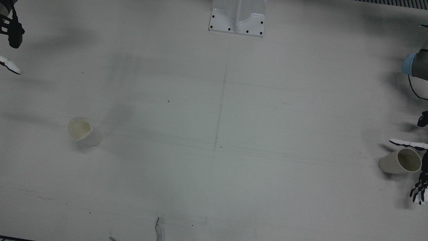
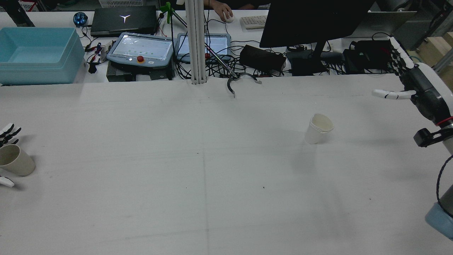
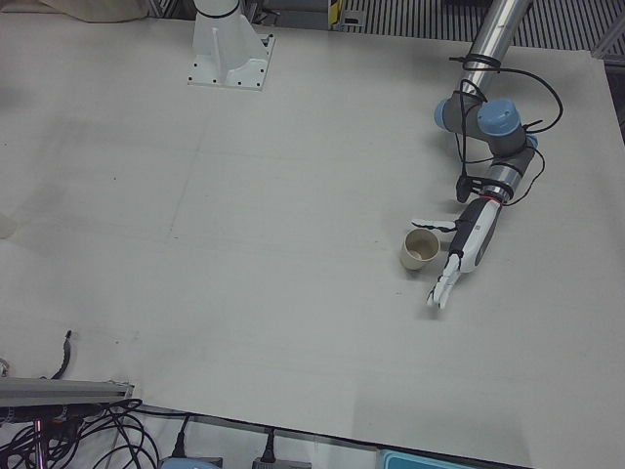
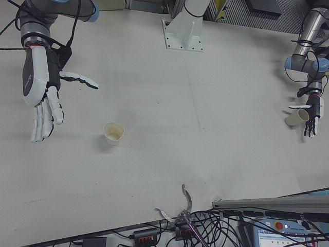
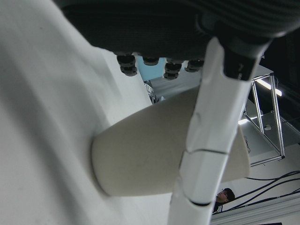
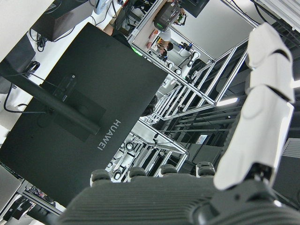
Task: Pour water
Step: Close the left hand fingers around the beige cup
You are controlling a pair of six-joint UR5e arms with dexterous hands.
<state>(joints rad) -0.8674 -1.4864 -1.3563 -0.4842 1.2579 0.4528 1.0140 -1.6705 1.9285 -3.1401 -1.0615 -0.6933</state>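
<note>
The tabletop [image 3: 244, 244] is broad and almost bare, with open room across its whole middle between the two cups. The beige cup [image 3: 421, 248] stands far out on the robot's left half, close to that side edge; in the rear view it sits at the very left border of the picture. It stands upright on its narrow base, long axis vertical, mouth up. The left hand [image 3: 467, 249] is around it but not closed: a thumb [image 5: 211, 136] reaches past one side of the cup and the other fingers [image 1: 419, 189] stretch out past the opposite side, spread and straight. Whether any finger touches the wall of the cup cannot be told.

The white cup [image 4: 113, 133] stands alone on the right half, also upright with its mouth up, with clear surface on every side. Whether either cup holds water cannot be told.

The right hand [image 4: 40, 87] hangs above the tabletop well apart from the white cup, wide open and holding nothing, fingers splayed and the thumb stuck out sideways.

Beyond the far edge, in the rear view, lie a black monitor [image 2: 311, 21], cables and a blue bin [image 2: 37, 56].
</note>
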